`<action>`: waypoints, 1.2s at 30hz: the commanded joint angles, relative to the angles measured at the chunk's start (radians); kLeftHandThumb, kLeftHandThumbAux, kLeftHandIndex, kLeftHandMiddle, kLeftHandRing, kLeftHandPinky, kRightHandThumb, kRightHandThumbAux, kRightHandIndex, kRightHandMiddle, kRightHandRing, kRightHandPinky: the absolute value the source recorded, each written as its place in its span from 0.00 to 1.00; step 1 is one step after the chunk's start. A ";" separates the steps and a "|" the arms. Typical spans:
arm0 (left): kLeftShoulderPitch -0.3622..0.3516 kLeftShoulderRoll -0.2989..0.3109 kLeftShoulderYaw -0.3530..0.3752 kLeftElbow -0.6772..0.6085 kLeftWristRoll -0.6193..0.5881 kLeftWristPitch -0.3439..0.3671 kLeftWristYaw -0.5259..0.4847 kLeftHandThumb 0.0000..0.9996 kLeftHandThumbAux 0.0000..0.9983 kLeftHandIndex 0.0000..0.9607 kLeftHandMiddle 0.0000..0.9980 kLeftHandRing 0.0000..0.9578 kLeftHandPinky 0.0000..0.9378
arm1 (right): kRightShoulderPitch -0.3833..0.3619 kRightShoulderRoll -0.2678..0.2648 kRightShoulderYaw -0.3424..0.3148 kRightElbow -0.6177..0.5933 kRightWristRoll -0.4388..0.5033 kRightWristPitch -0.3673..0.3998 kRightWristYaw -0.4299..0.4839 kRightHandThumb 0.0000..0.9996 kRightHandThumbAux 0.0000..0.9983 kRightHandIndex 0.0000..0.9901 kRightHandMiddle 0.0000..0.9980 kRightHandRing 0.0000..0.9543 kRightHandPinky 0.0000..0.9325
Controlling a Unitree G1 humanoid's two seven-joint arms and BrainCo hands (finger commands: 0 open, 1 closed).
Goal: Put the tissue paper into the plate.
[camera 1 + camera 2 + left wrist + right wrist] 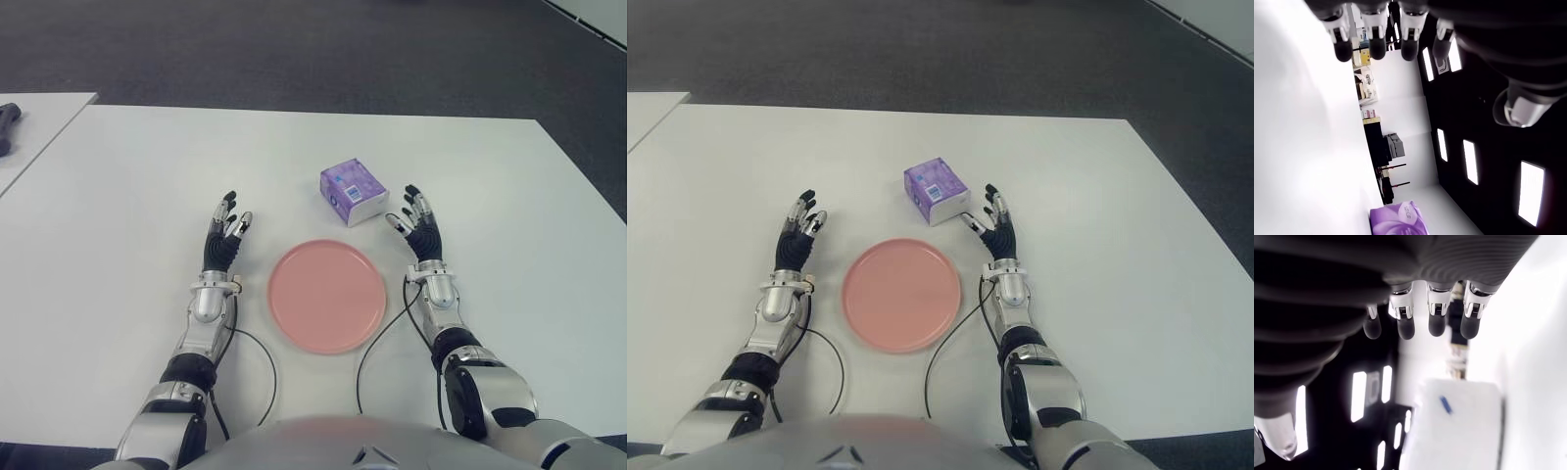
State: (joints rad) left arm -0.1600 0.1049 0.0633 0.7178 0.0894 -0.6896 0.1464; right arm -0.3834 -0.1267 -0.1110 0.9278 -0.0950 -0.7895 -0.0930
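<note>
Left eye view: tissue pack [354, 193] sits on the white counter [127, 176], just beyond the pink plate [326, 295] and apart from its far rim; plate holds nothing; right robot hand [419, 230] is just beside the pack on its right, fingers extended, grasping nothing, no clear contact; left robot hand [224, 240] shows left of the plate, fingers relaxed and released.
Right eye view: same layout; step in hand looks like the reach before the grasp, pack not yet lifted.
Left wrist view: fingertips [1343, 50] straight, nothing between them; pack visible farther off.
Right wrist view: fingertips [1406, 329] straight, pack's white side [1459, 426] close ahead.
Next move, my read: close right fingers and thumb across the pack, lift, carry back over the plate, release.
</note>
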 commanded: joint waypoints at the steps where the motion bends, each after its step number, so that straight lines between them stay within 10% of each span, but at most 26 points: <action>1: 0.018 -0.009 -0.005 0.035 0.028 -0.020 0.031 0.00 0.39 0.00 0.00 0.00 0.00 | -0.008 0.038 -0.032 -0.506 -0.136 0.261 -0.196 0.12 0.60 0.00 0.00 0.00 0.00; 18: 0.005 -0.008 -0.005 0.048 0.023 -0.057 0.016 0.00 0.39 0.00 0.00 0.00 0.00 | -0.070 0.006 0.040 -0.680 -0.161 0.524 -0.165 0.12 0.53 0.00 0.00 0.00 0.00; 36: -0.012 -0.001 -0.005 0.073 0.009 -0.043 -0.005 0.00 0.38 0.00 0.00 0.00 0.00 | -0.139 -0.028 0.064 -0.708 -0.103 0.574 -0.054 0.14 0.48 0.00 0.03 0.00 0.00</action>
State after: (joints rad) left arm -0.1849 0.1034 0.0605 0.7561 0.0974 -0.7491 0.1551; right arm -0.4882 -0.1491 -0.0518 0.1964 -0.2233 -0.2088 -0.1711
